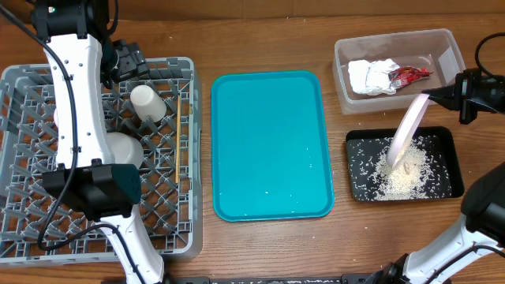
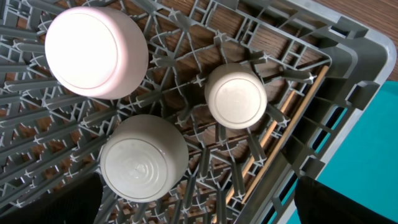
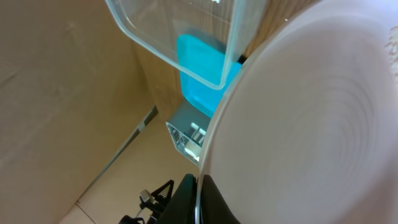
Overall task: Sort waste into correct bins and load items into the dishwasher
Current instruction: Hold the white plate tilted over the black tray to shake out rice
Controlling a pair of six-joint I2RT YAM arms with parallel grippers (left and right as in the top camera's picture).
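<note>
Left hand point(image 2: 199, 214) hovers released over the rack point(image 1: 177, 229) at nine o'clock, which holds the pink cup, bowl point(image 2: 144, 158), cup point(image 1: 147, 101) and chopsticks point(image 2: 280, 134). The tub point(image 1: 446, 43) at one o'clock holds the napkin point(image 1: 367, 76) and wrapper point(image 1: 409, 75). Right hand point(image 1: 432, 99) grasps the plate point(image 1: 404, 134), tilted over the rice point(image 1: 402, 181) in the black tray point(image 1: 450, 138) at four o'clock.

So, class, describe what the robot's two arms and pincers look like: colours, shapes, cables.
Both arms have smooth white shell links joined by rounded black joints. A thin black cable runs along the left arm; black cables hang by the right arm. The right pincer is black; the left pincer's fingers show only as dark blurs.
</note>
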